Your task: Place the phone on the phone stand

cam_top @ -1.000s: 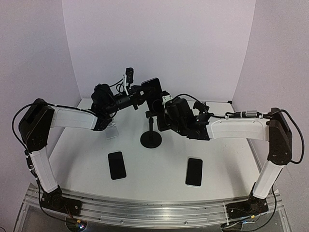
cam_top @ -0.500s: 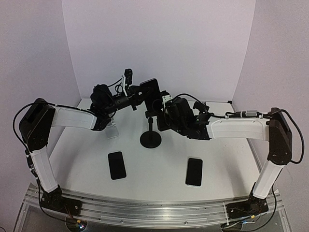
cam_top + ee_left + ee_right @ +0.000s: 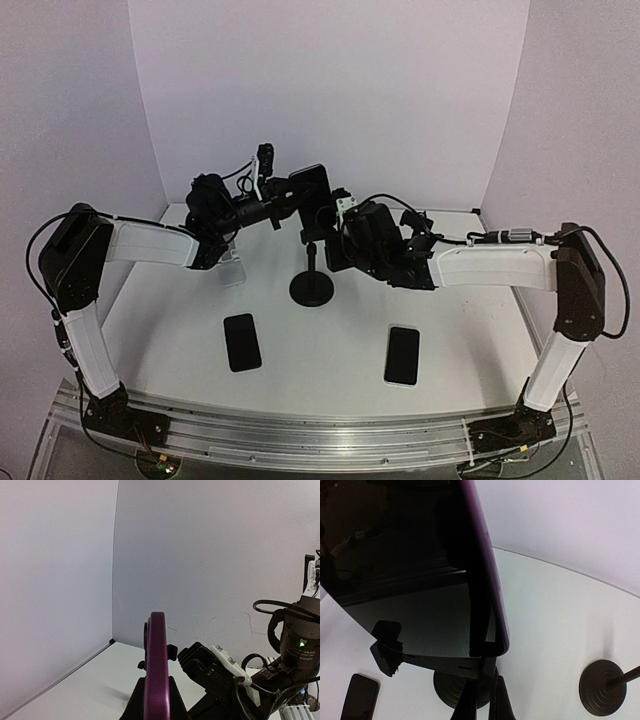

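Left claw (image 3: pixel 297 195): pinched on the phone (image 3: pixel 314 180).
Right claw (image 3: pixel 328 238): grip cannot be told.
Risk: phone could be toppled off the stand (image 3: pixel 312 289) if released unseated.

— Where was the phone stand (image 3: pixel 312 288) placed?
— At the middle of the table (image 3: pixel 320 335); the phone (image 3: pixel 312 184) was held just over its top.
— And around it?
— A small holder (image 3: pixel 231 270) was set to its left. Nearer the front edge, a left handset (image 3: pixel 241 341) and a right handset (image 3: pixel 402 354) were laid flat, well apart.
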Controlling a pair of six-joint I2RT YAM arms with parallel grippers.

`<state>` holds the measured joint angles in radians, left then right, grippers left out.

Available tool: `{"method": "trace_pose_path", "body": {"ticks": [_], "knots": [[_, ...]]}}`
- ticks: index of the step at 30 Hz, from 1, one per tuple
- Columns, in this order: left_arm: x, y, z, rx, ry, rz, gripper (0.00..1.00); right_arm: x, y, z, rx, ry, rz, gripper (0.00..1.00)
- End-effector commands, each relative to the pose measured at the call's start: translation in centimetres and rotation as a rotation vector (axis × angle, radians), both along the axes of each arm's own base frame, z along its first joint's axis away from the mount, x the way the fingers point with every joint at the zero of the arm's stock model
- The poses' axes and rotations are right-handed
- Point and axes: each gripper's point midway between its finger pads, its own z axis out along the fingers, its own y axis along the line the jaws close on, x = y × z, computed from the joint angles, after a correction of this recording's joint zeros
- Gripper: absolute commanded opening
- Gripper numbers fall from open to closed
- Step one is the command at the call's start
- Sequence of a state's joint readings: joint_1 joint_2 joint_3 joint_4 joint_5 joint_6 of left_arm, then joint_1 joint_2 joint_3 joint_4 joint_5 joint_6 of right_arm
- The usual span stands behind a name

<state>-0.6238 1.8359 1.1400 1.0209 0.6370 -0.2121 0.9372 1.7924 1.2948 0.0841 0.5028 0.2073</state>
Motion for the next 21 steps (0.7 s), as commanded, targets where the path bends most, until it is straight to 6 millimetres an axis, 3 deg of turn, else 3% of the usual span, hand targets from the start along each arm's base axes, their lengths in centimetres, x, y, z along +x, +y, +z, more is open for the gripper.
{"method": "trace_pose_path", "body": {"ticks": [1,9,15,21], "knots": [[0.6,-1.5,-5.1,0.193,0.122,-0.017,0.00,-0.4,1.5,2.6,0.085,-0.046,0.064,0.00],[0.4,-1.3,-8.9,0.354,0.267,-0.025,0.00,-0.6,1.6,2.9,0.092,-0.052,0.083,0.00],[-1.6,-1.1,-10.4,0.319,0.340,-0.119,0.00,-0.7,1.8,3.1,0.102,-0.055,0.091,0.00],[-1.8,-1.0,-8.8,0.197,0.251,-0.120,0.00,-0.9,2.0,2.9,0.113,-0.049,0.102,0.00]]}}
